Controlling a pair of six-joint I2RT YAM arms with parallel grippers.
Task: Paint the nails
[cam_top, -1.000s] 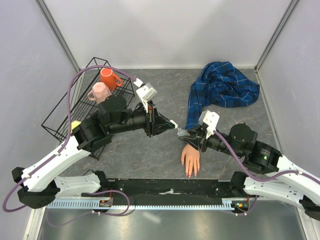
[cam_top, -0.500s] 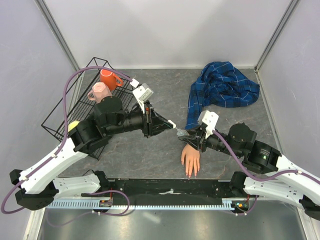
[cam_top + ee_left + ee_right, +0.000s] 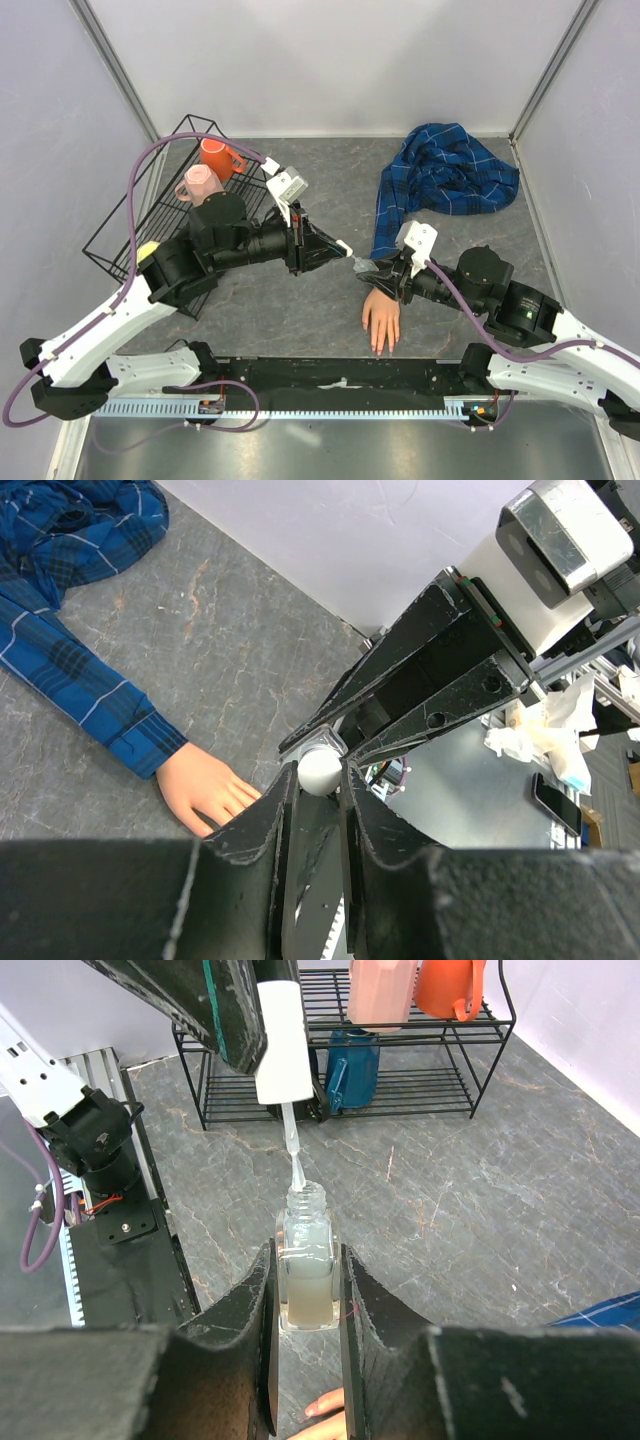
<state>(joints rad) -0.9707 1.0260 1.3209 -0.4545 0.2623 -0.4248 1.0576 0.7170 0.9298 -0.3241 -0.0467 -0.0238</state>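
Ok, left to right. Far left is a black wire rack (image 3: 120, 235). An orange mug (image 3: 214, 155) and a pink mug (image 3: 198, 185) sit on its top shelf. The right wrist view shows a blue mug (image 3: 352, 1072) on the shelf below.

The left arm reaches from near left toward centre. The left gripper (image 3: 343, 250) is nearly closed and clamped on a white cap (image 3: 278, 1040). A thin stem and brush (image 3: 293, 1155) stick out of the cap. The brush tip sits right at the open mouth of the polish bottle (image 3: 305, 1280). Can't tell whether the tip reaches the liquid.

The right gripper (image 3: 366, 267) is closed on the bottle, one finger on each flat side. The bottle is clear glass with pale liquid inside, neck facing the left gripper, held off the grey table (image 3: 300, 310). Its exact tilt can't be told.

The mannequin hand (image 3: 381, 318) is right of centre, palm down on the table, just near of the bottle and the right gripper. Its fingers point at the near edge. The nails (image 3: 380, 347) are at the near fingertips, too small to show any coat. Neither gripper touches the hand, and the brush is well apart from the nails.

A blue plaid sleeve (image 3: 388, 225) runs from the wrist toward the far side, passing under the right gripper. It joins the bunched shirt (image 3: 455, 170) at far right.
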